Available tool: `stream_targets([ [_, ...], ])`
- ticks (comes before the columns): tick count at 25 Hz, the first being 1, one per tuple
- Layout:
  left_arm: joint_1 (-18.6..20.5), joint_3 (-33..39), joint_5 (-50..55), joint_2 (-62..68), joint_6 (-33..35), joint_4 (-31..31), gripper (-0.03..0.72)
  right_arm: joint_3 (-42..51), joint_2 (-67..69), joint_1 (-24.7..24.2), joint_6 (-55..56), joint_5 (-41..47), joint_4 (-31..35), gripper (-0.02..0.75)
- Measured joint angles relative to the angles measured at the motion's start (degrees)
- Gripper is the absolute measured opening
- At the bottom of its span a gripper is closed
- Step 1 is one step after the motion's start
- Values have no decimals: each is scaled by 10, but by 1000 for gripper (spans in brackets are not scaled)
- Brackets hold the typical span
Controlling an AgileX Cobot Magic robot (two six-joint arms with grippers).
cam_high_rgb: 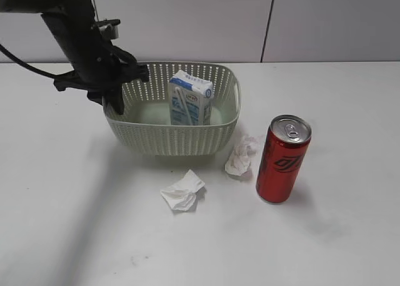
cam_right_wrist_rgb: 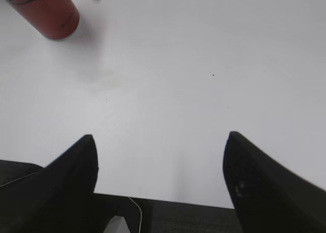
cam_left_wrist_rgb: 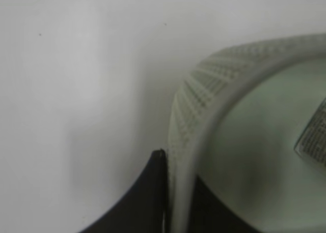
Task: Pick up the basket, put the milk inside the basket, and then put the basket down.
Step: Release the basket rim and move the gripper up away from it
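Note:
The sage-green basket (cam_high_rgb: 187,145) stands at the middle left of the white table. The white and blue milk (cam_high_rgb: 190,98) stands upright inside it. My left gripper (cam_high_rgb: 115,105) is shut on the basket's left wall, one finger outside and one inside. In the left wrist view the jaws (cam_left_wrist_rgb: 178,167) pinch the perforated basket wall (cam_left_wrist_rgb: 204,85), and a corner of the milk (cam_left_wrist_rgb: 313,134) shows at the right edge. I cannot tell whether the basket rests on the table or hangs just above it. My right gripper (cam_right_wrist_rgb: 160,137) is open and empty over bare table, and is out of the exterior view.
A tall red soda can (cam_high_rgb: 282,159) stands right of the basket; it also shows in the right wrist view (cam_right_wrist_rgb: 48,11). Two crumpled white tissues (cam_high_rgb: 183,190) (cam_high_rgb: 240,158) lie in front of the basket. The table's front edge (cam_right_wrist_rgb: 178,202) lies under the right gripper.

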Motion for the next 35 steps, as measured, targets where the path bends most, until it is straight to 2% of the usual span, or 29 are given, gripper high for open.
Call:
stream_targets([
  [10,7,-5,-59,44,1,-1,0,59,-178,0,1,-4,-2,592],
  [19,7,-11,-68,54,1,-7,17,60,-293,0,1,-2,-3,592],
  [21,7,-11,-69,54,1,-16,91,60,-302,0,1,-2,-4,592],
  [22,7,-11,-69,54,1,-20,160,60,-305,0,1,-2,-4,592],
  [27,7,-26,-48,48,1,-26,568,60,-306,0,1,-2,-6,592],
  [30,7,-47,-5,31,0,-20,650,60,-306,0,1,-2,-6,592],
  [35,11,-97,71,-9,17,-5,670,60,-306,0,1,-2,-7,592],
])
